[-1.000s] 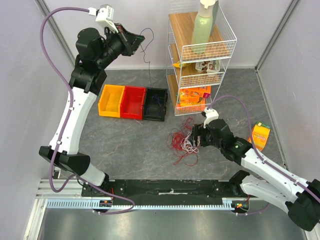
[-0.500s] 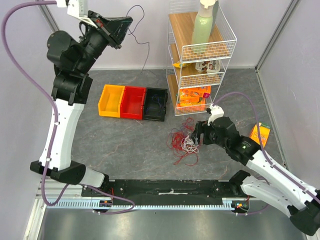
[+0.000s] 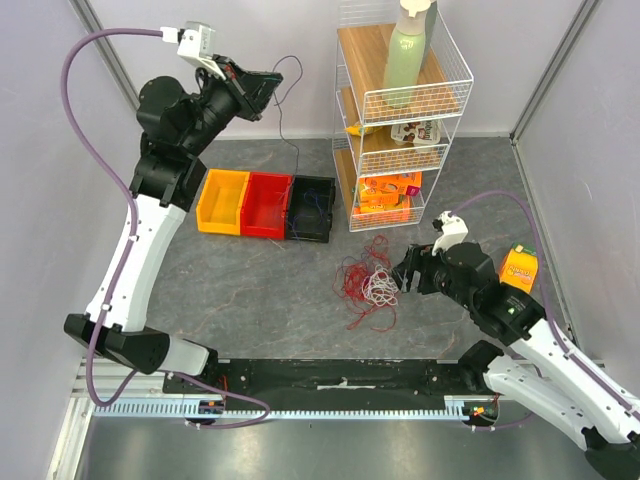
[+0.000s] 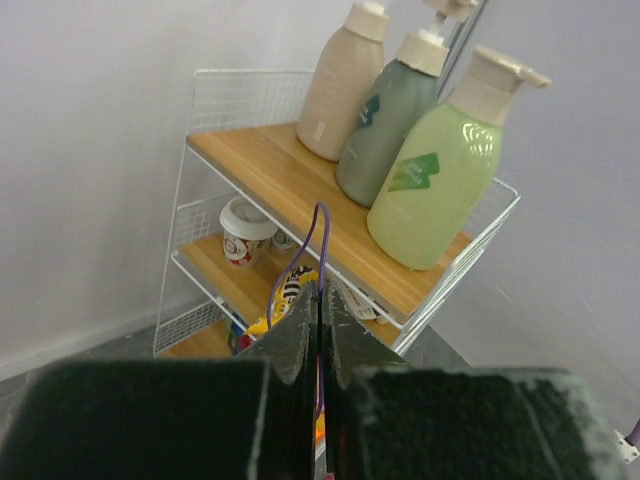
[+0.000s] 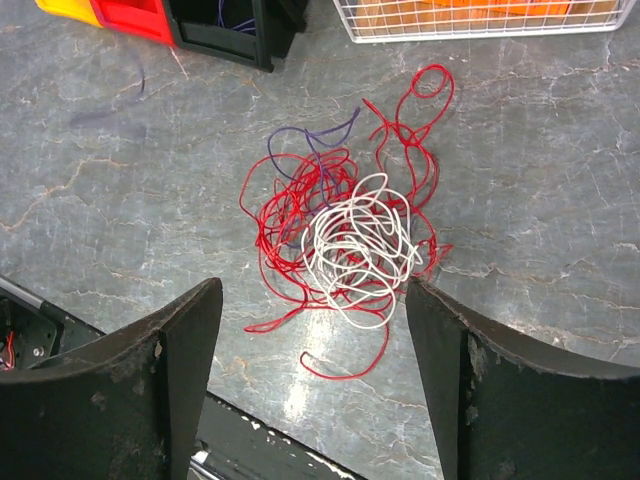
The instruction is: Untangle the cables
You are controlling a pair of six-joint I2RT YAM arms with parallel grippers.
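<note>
A tangle of red cable and white cable lies on the grey floor; in the right wrist view the red loops surround the white clump, with a short purple strand at its top. My right gripper is open, just right of the tangle and above it. My left gripper is raised high at the back left, shut on a thin purple cable that hangs down toward the black bin.
Yellow bin, red bin and the black bin stand in a row. A white wire shelf with bottles and snacks is behind the tangle. An orange box lies at the right.
My left gripper swung up and left, then came back down and right with the purple cable. My right gripper rose, off the tangle.
</note>
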